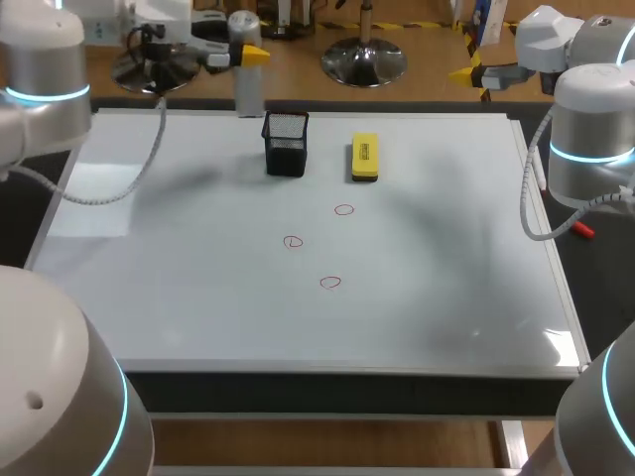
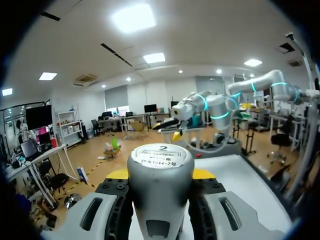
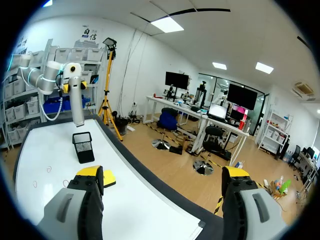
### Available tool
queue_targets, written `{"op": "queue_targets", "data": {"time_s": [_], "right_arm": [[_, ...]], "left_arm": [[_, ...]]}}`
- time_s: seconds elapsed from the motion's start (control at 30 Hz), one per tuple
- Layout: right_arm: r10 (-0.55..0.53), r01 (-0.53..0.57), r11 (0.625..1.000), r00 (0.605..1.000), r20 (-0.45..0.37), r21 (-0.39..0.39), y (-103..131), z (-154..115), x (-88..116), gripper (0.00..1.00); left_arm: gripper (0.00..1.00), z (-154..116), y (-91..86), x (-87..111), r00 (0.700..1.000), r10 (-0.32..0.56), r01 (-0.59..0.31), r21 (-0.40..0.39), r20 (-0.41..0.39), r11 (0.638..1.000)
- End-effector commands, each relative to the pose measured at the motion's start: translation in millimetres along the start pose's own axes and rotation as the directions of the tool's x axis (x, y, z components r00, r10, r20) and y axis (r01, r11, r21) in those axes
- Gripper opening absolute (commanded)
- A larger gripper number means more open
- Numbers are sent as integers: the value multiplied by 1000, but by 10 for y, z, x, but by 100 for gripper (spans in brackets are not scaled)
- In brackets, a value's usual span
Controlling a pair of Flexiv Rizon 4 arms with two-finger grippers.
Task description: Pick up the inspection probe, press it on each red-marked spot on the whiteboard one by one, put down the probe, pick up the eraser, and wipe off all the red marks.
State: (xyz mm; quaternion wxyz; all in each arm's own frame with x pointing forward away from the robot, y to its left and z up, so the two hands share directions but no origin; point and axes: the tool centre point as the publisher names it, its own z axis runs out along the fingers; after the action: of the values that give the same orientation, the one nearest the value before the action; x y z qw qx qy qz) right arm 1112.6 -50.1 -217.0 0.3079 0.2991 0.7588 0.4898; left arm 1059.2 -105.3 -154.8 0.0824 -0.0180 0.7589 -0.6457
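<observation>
The inspection probe, a grey cylinder, hangs upright over the far edge of the whiteboard, with my left gripper shut on it. In the left wrist view the probe fills the space between the fingers. Three small red circles are drawn mid-board. The yellow eraser lies beside a black mesh holder. My right gripper stands open and empty beyond the far right corner; in its wrist view the probe, holder and eraser lie ahead.
My right arm's column stands at the board's right edge, with a grey cable looping over it. The left arm's cable hangs over the far left of the board. A red pen lies off the right edge.
</observation>
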Motion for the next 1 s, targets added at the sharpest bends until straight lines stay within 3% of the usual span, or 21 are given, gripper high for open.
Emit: {"op": "queue_targets", "data": {"time_s": [0.03, 0.4, 1.0], "right_arm": [[0, 0, 1000, 1000, -1, -1, -3, 2, -4, 100], [0, 0, 1000, 1000, -1, -1, -3, 2, -4, 100], [0, 0, 1000, 1000, -1, -1, -3, 2, -4, 100]], "left_arm": [[0, -243, 18, 150, 994, -2, 2, -3, 109, 1000], [0, -647, 196, 233, 970, -34, 38, -14, 240, 999], [0, -1123, 494, 272, 939, -58, 70, -24, 339, 997]]}}
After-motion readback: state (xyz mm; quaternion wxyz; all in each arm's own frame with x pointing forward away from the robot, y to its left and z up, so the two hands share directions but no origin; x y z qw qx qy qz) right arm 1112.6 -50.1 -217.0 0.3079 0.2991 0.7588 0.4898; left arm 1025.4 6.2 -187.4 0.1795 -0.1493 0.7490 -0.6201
